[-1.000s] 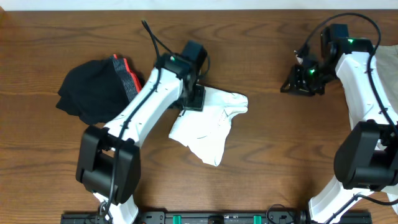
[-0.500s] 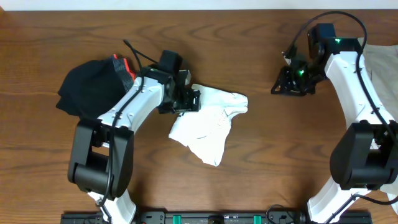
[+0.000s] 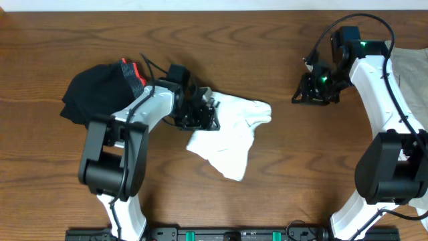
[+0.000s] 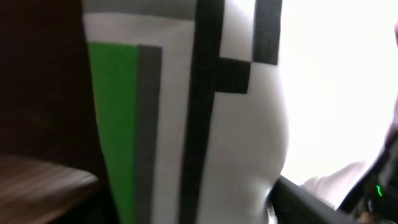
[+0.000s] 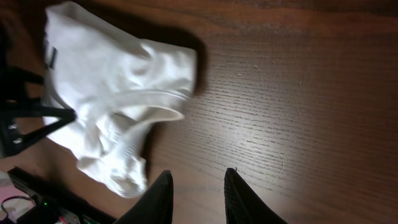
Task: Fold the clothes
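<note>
Shirt (image 3: 231,137) is lying crumpled near the middle of the table (image 3: 281,194) in the overhead view, 1 white heap with a corner trailing toward the front edge; the left gripper (image 3: 210,115) is sitting right at the heap's left edge, on the cloth or just over it; whether its claw is released, clenched or grasping fabric I cannot tell from here; a black garment (image 3: 97,97) with an orange-and-grey waistband (image 3: 136,78) is lying left of that arm, apart from the shirt; the right gripper (image 3: 302,95) is hovering over bare wood toward the back right, well apart from the shirt; a beige garment (image 3: 411,63) is showing at the right edge, behind the right arm.

The left wrist view is coming through as blur; a white panel (image 4: 242,143) with green and black stripes is filling the middle, bright white is glaring at the right, and a strip of wood is showing at lower left; the fingers are too blurred to make out, so the claw's state cannot be told here either.

In the right wrist view the 2 fingers (image 5: 158,198) are standing apart with bare wood showing between them; the claw is released and grasping nothing; the shirt is lying at upper left, well apart from those fingers, with a ribbed band (image 5: 146,102) curling across it and a dark fingertip of the left gripper sitting near its left edge; dark struts of the left gripper are meeting its left side.
</note>
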`<state>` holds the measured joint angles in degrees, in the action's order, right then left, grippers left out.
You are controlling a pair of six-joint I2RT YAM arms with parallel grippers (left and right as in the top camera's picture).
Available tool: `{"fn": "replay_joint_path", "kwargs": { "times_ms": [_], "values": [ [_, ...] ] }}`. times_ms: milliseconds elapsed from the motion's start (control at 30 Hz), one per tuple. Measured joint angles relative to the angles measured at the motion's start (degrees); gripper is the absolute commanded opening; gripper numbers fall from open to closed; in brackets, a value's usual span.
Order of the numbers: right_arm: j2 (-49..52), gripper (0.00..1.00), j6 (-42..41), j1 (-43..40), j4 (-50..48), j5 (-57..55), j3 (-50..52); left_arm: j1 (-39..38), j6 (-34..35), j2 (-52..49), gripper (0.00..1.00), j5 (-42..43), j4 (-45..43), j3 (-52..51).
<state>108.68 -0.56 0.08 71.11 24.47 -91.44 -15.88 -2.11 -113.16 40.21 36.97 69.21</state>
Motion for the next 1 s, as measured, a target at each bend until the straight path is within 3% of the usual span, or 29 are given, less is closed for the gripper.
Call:
{"fn": "replay_joint_path", "kwargs": {
  "times_ms": [33,67,133,233,433,567,800,1000],
  "values": [
    [0.0,0.26,0.0,0.0,0.0,0.0,0.0,0.0,-1.3,-1.0,0.31,2.1,0.0,0.0],
    [0.0,0.26,0.0,0.0,0.1,0.0,0.0,0.0,-2.5,-1.7,0.25,3.4,0.0,0.0],
    [0.0,0.26,0.0,0.0,0.1,0.0,0.0,0.0,-3.7,-2.9,0.14,5.7,0.0,-0.1],
    [0.0,0.26,0.0,0.0,0.2,0.0,0.0,0.1,-5.2,-3.1,0.06,8.5,0.1,-0.1],
    [0.0,0.26,0.0,0.0,0.2,0.0,0.0,2.2,-5.4,-0.6,0.06,13.9,1.8,-0.1],
    [0.0,0.26,0.0,0.0,0.3,0.0,0.0,6.8,-4.0,8.4,0.06,13.1,2.0,0.7],
    [0.0,0.26,0.0,0.0,0.3,0.0,0.0,21.8,-4.0,23.5,0.06,8.9,1.5,3.5],
    [0.0,0.26,0.0,0.0,0.7,0.0,0.0,35.5,-6.5,22.3,0.06,7.3,1.7,3.5]
  ]
}}
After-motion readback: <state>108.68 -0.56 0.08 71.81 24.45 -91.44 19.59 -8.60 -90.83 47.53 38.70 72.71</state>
